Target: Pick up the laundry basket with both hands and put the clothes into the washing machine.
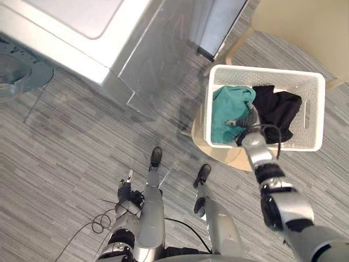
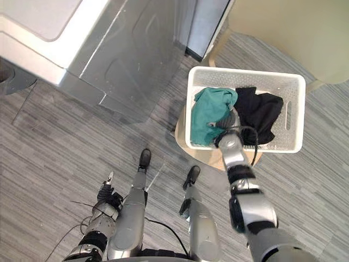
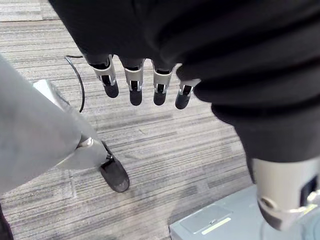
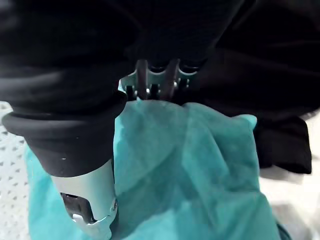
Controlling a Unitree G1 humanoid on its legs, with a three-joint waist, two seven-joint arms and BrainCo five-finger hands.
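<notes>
A white perforated laundry basket (image 1: 262, 72) sits on a round wooden stool (image 1: 218, 153) to my front right. Inside lie a teal garment (image 1: 226, 112) on the left and a black garment (image 1: 281, 109) on the right. My right hand (image 1: 248, 121) reaches down into the basket where the two garments meet. In the right wrist view this hand (image 4: 152, 82) is buried between the teal garment (image 4: 190, 165) and the black garment (image 4: 280, 75). My left hand (image 1: 126, 188) hangs low beside me over the floor, its fingers (image 3: 135, 85) straight and holding nothing.
The silver washing machine (image 1: 82, 33) stands at the upper left, its side facing the basket. A grey-blue panel (image 1: 223, 27) rises beside it. Beige furniture (image 1: 305, 27) stands behind the basket. The washing machine's open round door (image 1: 16, 71) is at the far left. Grey plank floor lies between.
</notes>
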